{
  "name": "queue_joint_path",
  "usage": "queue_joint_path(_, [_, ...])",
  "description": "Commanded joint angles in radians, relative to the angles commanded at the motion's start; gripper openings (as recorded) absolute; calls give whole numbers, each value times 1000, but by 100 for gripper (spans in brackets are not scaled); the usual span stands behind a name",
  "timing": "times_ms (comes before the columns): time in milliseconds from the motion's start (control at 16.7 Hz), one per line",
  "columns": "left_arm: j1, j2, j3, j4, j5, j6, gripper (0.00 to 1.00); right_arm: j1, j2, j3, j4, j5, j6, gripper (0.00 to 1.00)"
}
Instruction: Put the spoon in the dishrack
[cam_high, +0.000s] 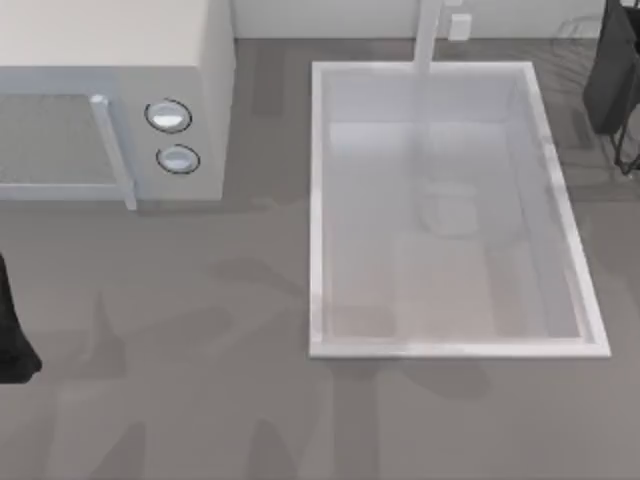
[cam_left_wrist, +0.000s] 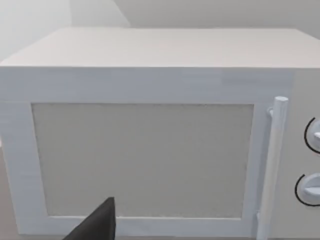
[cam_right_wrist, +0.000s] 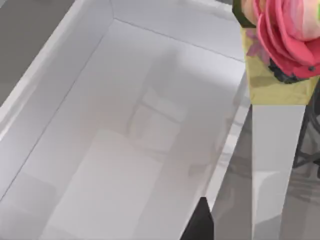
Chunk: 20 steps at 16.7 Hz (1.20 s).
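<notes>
The spoon hangs close under the right arm's wrist camera, white handle running down from its yellowish end with the pink rose, just over the sink basin's rim. The dark wires of the dishrack are just beyond it. I'd guess the right gripper carries the spoon, though I cannot tell how its fingers stand. If it lets go early, the spoon drops into the basin. The left gripper idles facing the microwave, its fingers unreadable too
</notes>
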<state>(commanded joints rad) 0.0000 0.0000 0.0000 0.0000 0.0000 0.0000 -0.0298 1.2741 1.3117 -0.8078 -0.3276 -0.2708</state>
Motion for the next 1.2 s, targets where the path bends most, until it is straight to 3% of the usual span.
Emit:
queue_joint_path(300, [0, 0, 0, 0, 0, 0, 100, -379, -159, -101, 430, -173, 167, 0])
queue_joint_path(540, [0, 0, 0, 0, 0, 0, 100, -569, -262, -154, 625, -268, 265, 0])
queue_joint_path(1020, [0, 0, 0, 0, 0, 0, 100, -594, -268, -162, 672, -284, 288, 0])
queue_joint_path(1200, [0, 0, 0, 0, 0, 0, 100, -561, -170, -168, 770, -254, 290, 0])
